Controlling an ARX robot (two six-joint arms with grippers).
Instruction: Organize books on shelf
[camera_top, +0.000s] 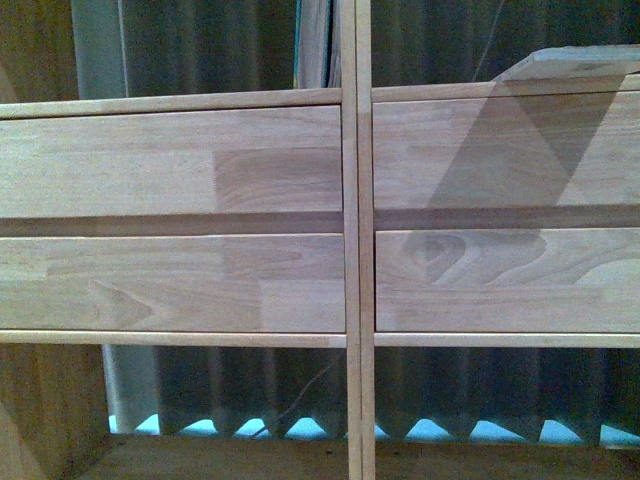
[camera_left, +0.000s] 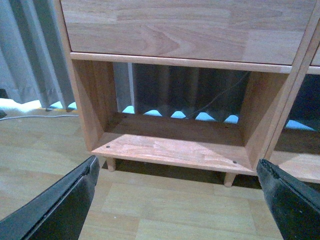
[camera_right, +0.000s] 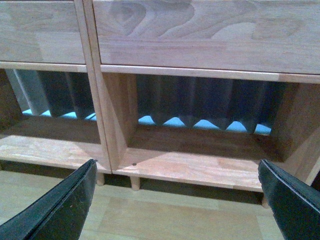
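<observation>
L gripper (camera_left: 177, 165): spread wide, 2 black tapered fingers (camera_left: 60, 210) at opposite edges of its wrist view, above floor, facing lower-L compartment. R gripper (camera_right: 176, 166): also spread wide, 2 black fingers (camera_right: 295, 205), facing lower-R compartment. Neither touching anything.

Count:
- 1 large light-wood shelving unit (camera_top: 180, 160), straight ahead, close, filling front view.
- 1 central upright divider (camera_top: 356, 250).
- 4 plain drawer fronts (camera_top: 170, 285) in front view, 2 stacked per side.
- 2 open compartments beneath, 1 each side of divider.
- Short round legs (camera_left: 111, 164): 2 seen in L wrist view, at least 2 in R wrist view.
- 2 dark screw heads (camera_left: 108, 147) on L bottom board (camera_left: 170, 147).

Compartments: open-backed. Seen through them: grey pleated curtain (camera_right: 210, 102) w/ strip of blue light (camera_right: 175, 121) at hem. Thin dark cable (camera_left: 222, 92) hanging behind L one.

Around:
- Pale wood-look floor (camera_left: 175, 210) btw grippers & unit.
- White cable (camera_left: 45, 118) on floor left of unit.
- Lighter grey curtain (camera_left: 25, 55) beside unit's L side.
- Top right of front view: pale slanted slab (camera_top: 580, 62) above upper drawer front, tilted; can't tell what.
- Angular shadow (camera_top: 500, 160) across R drawer fronts.
</observation>
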